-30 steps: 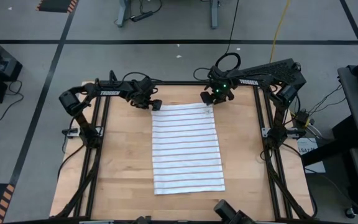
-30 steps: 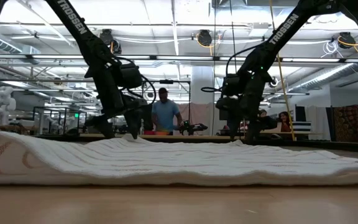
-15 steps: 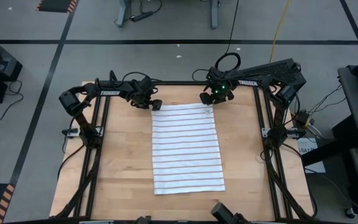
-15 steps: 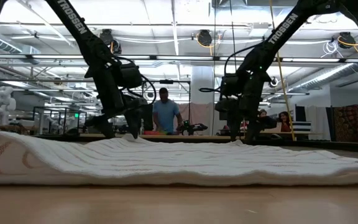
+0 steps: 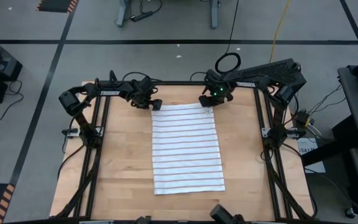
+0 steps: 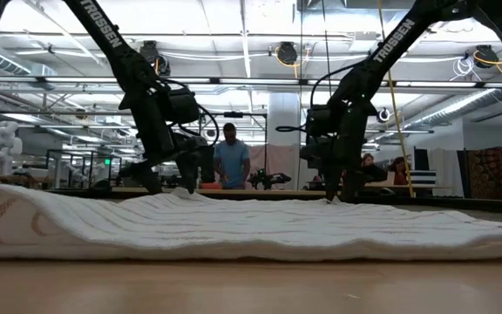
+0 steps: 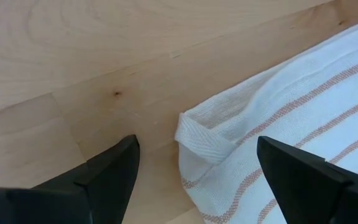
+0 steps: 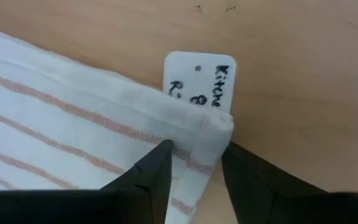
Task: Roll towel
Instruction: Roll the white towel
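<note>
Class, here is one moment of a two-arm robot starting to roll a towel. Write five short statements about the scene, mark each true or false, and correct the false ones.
1. The towel lies spread flat on the table. True.
2. The left gripper has its fingers clamped on a towel corner. False: its fingers stand wide apart on either side of the corner, apart from it.
3. The right gripper has its fingers closing on the towel corner beside the tag. True.
4. Both grippers are at the towel's near edge in the high view. False: both are at its far edge.
5. The tag is blank. False: it bears dark handwriting.
</note>
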Available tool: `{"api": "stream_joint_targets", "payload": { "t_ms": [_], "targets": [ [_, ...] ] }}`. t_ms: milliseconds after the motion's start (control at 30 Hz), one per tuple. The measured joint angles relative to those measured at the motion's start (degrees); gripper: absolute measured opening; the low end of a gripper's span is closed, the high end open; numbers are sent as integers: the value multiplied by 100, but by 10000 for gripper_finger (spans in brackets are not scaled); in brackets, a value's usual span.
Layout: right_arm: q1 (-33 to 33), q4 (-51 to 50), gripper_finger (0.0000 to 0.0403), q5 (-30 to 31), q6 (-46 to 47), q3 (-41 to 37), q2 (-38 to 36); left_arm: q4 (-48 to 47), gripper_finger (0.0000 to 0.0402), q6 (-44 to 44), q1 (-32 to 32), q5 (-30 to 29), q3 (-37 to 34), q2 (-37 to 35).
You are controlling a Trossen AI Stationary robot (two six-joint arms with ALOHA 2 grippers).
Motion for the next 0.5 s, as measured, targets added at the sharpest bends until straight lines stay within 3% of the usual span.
{"api": "stream_joint_targets", "payload": {
  "t_ms": [333, 500],
  "targets": [
    [-106, 201, 202, 205, 245, 4, -181, -9, 328, 1, 0, 2, 0, 2],
    [-96, 382, 207, 188, 306, -1, 38, -14, 328, -2, 0, 33, 0, 2]
  ]
}}
